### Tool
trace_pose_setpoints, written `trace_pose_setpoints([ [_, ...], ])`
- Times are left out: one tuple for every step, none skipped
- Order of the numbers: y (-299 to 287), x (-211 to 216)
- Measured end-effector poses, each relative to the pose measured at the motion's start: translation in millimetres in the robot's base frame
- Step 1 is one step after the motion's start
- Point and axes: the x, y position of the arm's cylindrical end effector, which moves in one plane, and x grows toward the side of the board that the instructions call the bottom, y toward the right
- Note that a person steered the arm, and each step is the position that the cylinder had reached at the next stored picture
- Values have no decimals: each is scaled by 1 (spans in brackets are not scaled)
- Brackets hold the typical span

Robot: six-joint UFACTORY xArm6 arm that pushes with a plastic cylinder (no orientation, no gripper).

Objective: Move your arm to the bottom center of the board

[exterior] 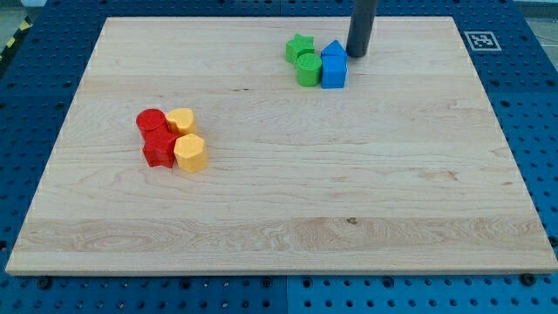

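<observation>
My tip rests on the wooden board near the view's top, just right of the blue blocks. Two blue blocks sit together: a pointed one behind a cube-like one. To their left are a green star-like block and a green cylinder. At the view's left is a second cluster: a red cylinder, a red star-like block, a yellow block and a yellow hexagonal block, all touching.
The board lies on a blue pegboard table. A black-and-white marker tag sits off the board's top right corner.
</observation>
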Motion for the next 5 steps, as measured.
trace_pose_setpoints([
  [2, 46],
  [2, 107],
  [2, 151],
  [2, 156],
  [2, 156],
])
